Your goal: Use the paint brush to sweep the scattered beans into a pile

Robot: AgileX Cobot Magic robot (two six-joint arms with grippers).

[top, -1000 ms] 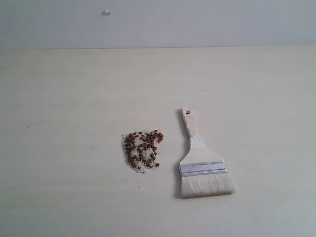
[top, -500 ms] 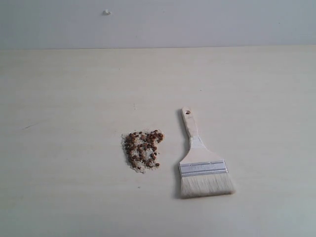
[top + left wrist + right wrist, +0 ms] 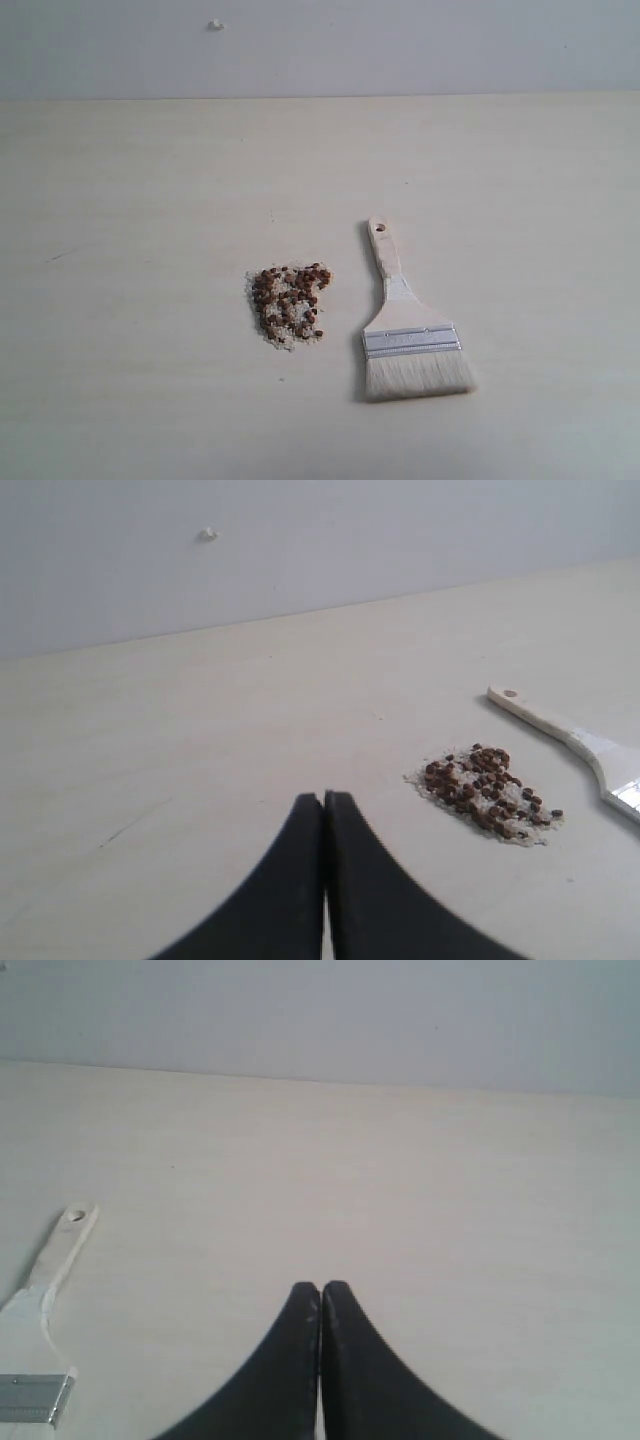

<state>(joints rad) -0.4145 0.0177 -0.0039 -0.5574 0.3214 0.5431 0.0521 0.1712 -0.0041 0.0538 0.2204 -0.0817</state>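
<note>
Reddish-brown beans (image 3: 290, 303) clumped w/ pale crumbs (image 3: 281, 335), flat cream-bristle paint brush (image 3: 408, 334) beside, both claws closed, empty

PLACE: a lab-like robot test bench is being shown | SURFACE: a pale wood-grain table (image 3: 150, 180) is being used | BACKDROP: it is being backed by a plain grey-white wall (image 3: 420, 50) with a small white speck (image 3: 216, 25) | PROPS: the paint brush (image 3: 411, 341) and the beans (image 3: 288, 303) are being displayed on it.
</note>
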